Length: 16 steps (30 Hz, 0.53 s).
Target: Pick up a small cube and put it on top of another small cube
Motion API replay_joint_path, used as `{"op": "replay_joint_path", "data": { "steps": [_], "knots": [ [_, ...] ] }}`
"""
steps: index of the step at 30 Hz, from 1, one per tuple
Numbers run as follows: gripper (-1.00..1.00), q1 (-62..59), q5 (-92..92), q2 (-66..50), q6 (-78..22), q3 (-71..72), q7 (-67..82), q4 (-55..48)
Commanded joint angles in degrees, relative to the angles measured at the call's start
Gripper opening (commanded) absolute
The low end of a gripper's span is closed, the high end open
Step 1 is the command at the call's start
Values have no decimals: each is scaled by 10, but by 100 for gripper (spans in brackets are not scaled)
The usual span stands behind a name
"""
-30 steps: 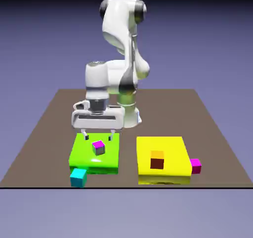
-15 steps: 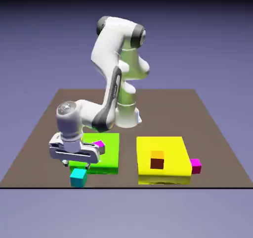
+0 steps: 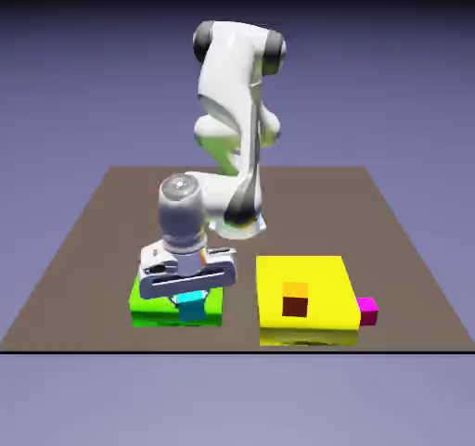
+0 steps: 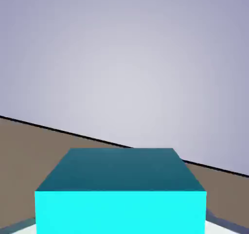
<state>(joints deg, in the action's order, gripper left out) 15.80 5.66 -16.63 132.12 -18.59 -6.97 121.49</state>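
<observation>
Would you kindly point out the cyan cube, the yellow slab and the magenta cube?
cyan cube [image 4: 120,211]: hand view, its bright near face.
yellow slab [image 3: 325,286]: exterior view, bare top surface.
magenta cube [image 3: 367,311]: exterior view, its visible side.

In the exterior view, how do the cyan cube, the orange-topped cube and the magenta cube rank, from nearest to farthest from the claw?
1. Cyan cube: held in the claw, over the green slab.
2. Orange-topped cube: on the yellow slab, to the view's right.
3. Magenta cube: beyond the yellow slab's right edge.
</observation>
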Motion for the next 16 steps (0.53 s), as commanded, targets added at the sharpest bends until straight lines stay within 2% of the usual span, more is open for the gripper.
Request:
{"op": "replay_joint_path", "data": {
  "steps": [1,8,12,13,16],
  "knots": [
    [-100,19,-16,17,-9,7,24,4],
    [-100,131,-100,115,-62,51,171,25],
    [-100,123,-87,52,35,53,179,60],
    [100,123,-87,52,35,53,179,60],
    [100,127,-94,84,-15,52,175,42]
  ]
}}
